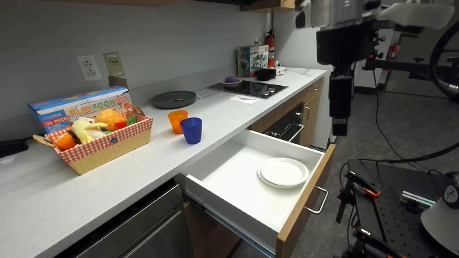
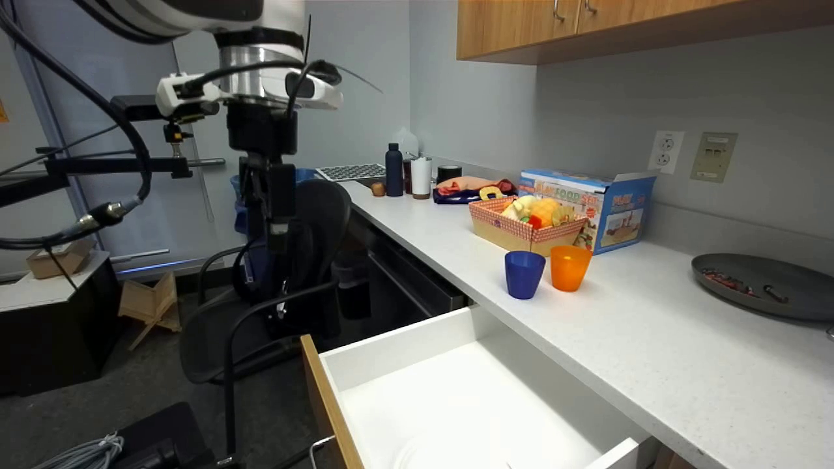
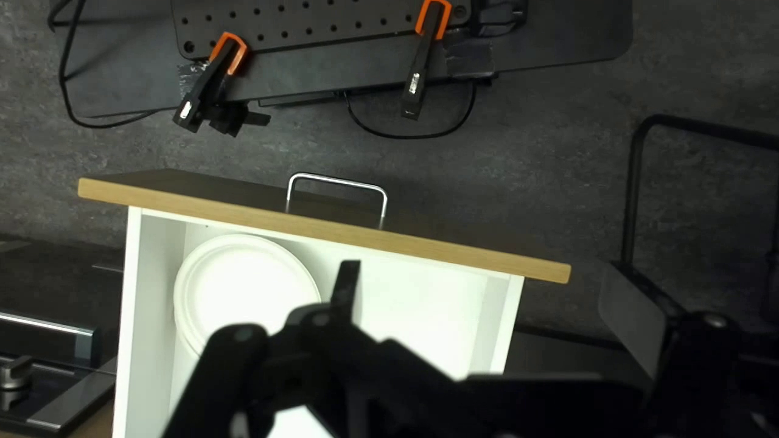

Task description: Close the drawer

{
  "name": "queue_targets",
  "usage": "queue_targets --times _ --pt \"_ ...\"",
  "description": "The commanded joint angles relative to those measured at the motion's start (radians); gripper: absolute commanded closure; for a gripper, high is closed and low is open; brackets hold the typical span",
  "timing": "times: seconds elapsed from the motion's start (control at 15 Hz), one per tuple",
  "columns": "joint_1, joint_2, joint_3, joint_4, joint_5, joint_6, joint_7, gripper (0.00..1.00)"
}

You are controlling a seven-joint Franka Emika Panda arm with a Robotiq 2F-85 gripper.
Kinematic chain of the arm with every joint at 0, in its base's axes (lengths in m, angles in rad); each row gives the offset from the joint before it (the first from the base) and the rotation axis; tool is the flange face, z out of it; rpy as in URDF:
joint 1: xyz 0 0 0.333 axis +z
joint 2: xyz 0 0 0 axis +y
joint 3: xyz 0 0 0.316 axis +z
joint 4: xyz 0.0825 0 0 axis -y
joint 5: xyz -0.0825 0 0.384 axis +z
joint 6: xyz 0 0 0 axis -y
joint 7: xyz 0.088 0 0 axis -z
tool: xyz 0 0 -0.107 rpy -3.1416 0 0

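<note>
The drawer (image 1: 229, 182) is pulled far out from under the counter in both exterior views, with white inner walls (image 2: 397, 348) and a light-brown wood front panel (image 3: 322, 228). A metal bar handle (image 1: 320, 202) is on the panel's outer face; it also shows in the wrist view (image 3: 338, 180). Stacked white plates (image 1: 283, 172) lie inside near the front. My gripper (image 1: 340, 129) hangs pointing down, higher than the drawer and apart from it. In the wrist view its fingers (image 3: 487, 298) are spread wide with nothing between them, one seen over the drawer's inside, one beyond its side wall.
The counter holds a blue cup (image 1: 191, 130), an orange cup (image 1: 177, 121), a basket of play food (image 1: 107, 147) and a dark pan (image 1: 174, 99). A black chair (image 2: 273, 312) stands beyond the drawer. The robot's dark base table (image 3: 341, 67) faces the drawer front across the floor.
</note>
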Motion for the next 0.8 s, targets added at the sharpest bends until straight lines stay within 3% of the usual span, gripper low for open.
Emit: queue_targets --times 0.0,0.33,0.73 --pt "-0.009 -0.014 -0.021 -0.129 0.004 0.12 -0.018 0.0" --pt "-0.013 0.025 -0.04 -0.254 0.016 0.283 -0.012 0.0" --pt "-0.031 0.19 -0.078 -0.235 0.031 0.4 -0.016 0.0"
